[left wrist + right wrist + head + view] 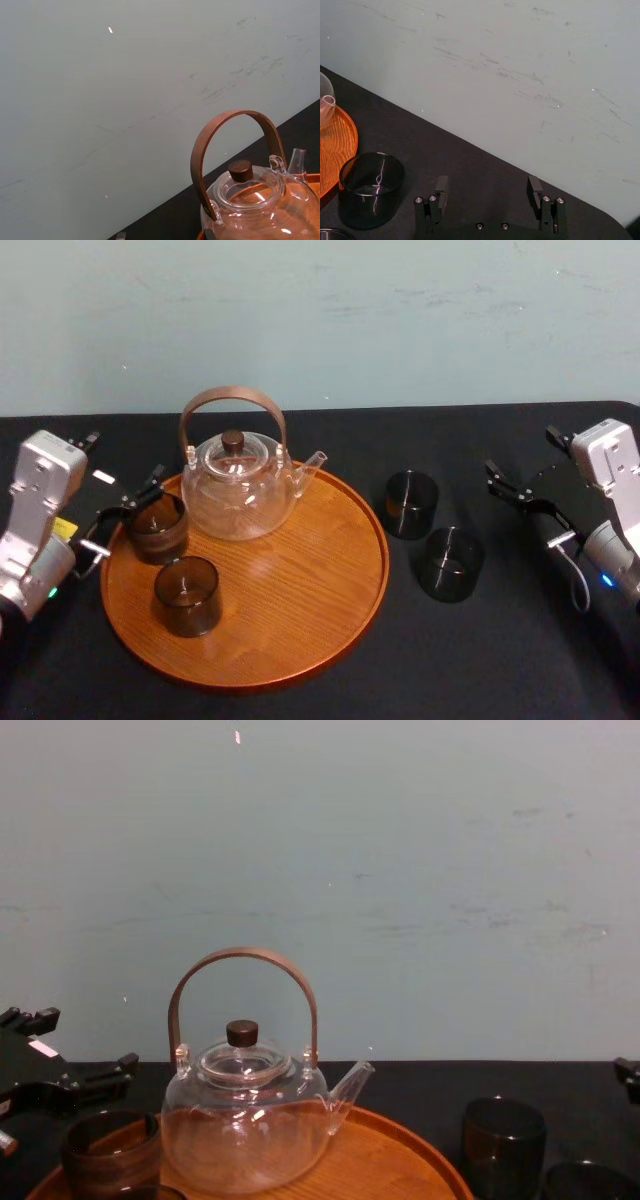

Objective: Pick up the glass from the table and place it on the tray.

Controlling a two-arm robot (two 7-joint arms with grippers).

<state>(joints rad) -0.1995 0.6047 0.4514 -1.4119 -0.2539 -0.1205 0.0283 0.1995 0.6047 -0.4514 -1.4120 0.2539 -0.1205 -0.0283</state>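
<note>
The round wooden tray (320,570) lies on the black table (520,660) and carries a glass teapot (240,485). Two dark glasses stand on the tray: one (155,527) at its left rim, another (187,595) nearer me. On the table to the tray's right are two more dark glasses, a far one (411,503) and a near one (450,563). My left gripper (128,512) is open at the tray's left edge, its fingers beside the left-rim glass (110,1150). Right of the table glasses, my right gripper (510,490) is open and empty (487,182); the far glass (370,190) stands to its left.
A pale wall rises behind the table's far edge. The teapot (245,1120) has a tall brown hoop handle and a spout pointing toward the table glasses. Bare tray surface lies to the right of the teapot and the front glass.
</note>
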